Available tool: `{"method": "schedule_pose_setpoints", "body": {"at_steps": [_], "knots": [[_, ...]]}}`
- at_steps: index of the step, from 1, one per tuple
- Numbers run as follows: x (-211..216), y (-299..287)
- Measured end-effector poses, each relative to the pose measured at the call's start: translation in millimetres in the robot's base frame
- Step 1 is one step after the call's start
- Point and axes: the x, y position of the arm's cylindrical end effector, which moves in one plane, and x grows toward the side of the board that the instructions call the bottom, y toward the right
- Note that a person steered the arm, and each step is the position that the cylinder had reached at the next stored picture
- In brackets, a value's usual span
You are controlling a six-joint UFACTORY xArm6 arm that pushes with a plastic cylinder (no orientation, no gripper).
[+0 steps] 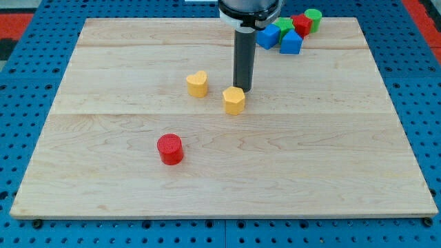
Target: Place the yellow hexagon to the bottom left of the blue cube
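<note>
The yellow hexagon point(234, 100) lies near the middle of the wooden board point(124, 186). My tip point(243, 89) stands right at its upper right edge, touching it or nearly so. A blue cube point(266, 37) sits in a tight cluster near the view's top, up and to the right of the hexagon and partly behind the rod. A second blue block point(291, 43), whose shape I cannot make out, lies just right of the cube.
A yellow heart-shaped block point(197, 84) lies left of the hexagon. A red cylinder point(169, 149) lies lower left. The top cluster also holds a green block point(283, 27), a red block point(300, 25) and a green cylinder point(313, 19).
</note>
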Motion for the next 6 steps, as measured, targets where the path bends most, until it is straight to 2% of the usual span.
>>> {"method": "schedule_pose_setpoints", "body": {"at_steps": [1, 2, 3, 4, 6], "knots": [[0.1, 17.2], [36.6, 39.6], [62.4, 31.1], [53.0, 3.2], [52.4, 16.8]]}}
